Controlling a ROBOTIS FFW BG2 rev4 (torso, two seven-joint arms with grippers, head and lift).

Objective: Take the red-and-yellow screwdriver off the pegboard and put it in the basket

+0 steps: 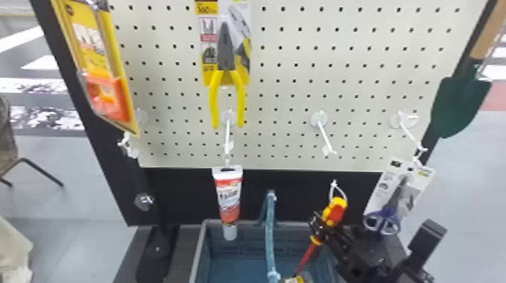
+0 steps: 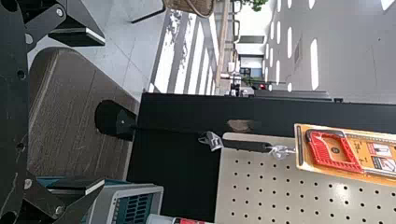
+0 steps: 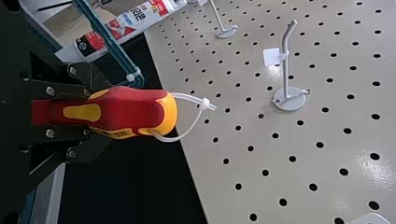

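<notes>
A dark, wood-grained table (image 2: 70, 116) carries the basket (image 1: 198, 248), grey outside and blue inside.

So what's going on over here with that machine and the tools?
The robot's right gripper is holding a red-and-yellow screwdriver by its handle. The screwdriver is off the pegboard, its shaft slanting down toward the basket. It has not been let go yet.
</notes>
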